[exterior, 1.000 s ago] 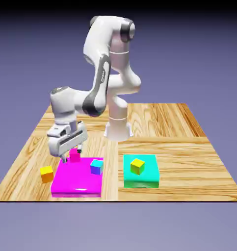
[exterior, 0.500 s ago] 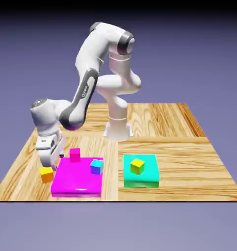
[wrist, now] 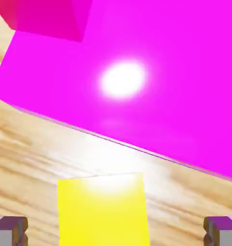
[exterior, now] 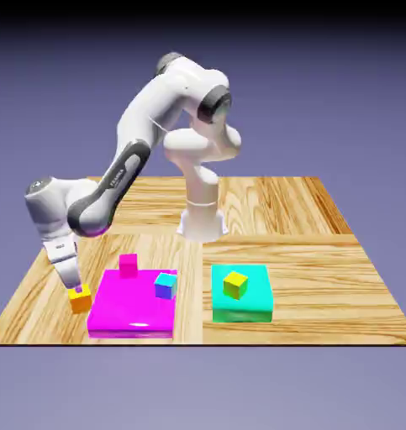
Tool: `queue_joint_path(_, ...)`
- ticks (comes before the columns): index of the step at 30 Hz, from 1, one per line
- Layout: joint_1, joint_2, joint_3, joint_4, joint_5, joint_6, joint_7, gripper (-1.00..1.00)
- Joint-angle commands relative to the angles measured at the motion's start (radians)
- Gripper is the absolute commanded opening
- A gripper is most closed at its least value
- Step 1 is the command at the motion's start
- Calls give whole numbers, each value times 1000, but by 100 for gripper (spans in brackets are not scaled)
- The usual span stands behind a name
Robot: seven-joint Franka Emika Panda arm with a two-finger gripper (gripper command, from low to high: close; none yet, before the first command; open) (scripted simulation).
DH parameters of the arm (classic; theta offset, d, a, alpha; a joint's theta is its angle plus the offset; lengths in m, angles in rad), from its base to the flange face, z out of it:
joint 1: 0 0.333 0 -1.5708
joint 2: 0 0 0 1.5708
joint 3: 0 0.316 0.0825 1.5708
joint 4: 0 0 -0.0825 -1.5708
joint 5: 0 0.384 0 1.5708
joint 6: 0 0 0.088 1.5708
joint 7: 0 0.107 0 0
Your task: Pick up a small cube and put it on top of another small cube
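tool (wrist: 116, 230) wide open; seemingly empty

Wooden desk (exterior: 307, 252), plank grain, filled mid frame. Directly on it: robot base (exterior: 203, 222) at upper centre; big magenta slab (exterior: 130, 315) lower left; teal slab (exterior: 242, 306) lower centre-right, apart from the magenta one; tiny yellow-top/orange-side cube (exterior: 81, 298) just left of the magenta slab, on bare wood. In hand view the cube sat close to the slab's edge w/ a strip of wood between.
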Motion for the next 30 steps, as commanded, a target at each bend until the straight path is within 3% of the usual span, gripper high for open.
queue_joint_path(1,0,0,0,0,0,0,0,0)
queue_joint_path(5,-76,120,126,10,130,96,-72,0)
queue_joint_path(6,-76,120,126,10,130,96,-72,-100)
queue_joint_path(11,-2,-18,5,-10,-17,1,12,-100)
queue_joint_path(30,-77,-707,180,-394,-667,52,471,-100)
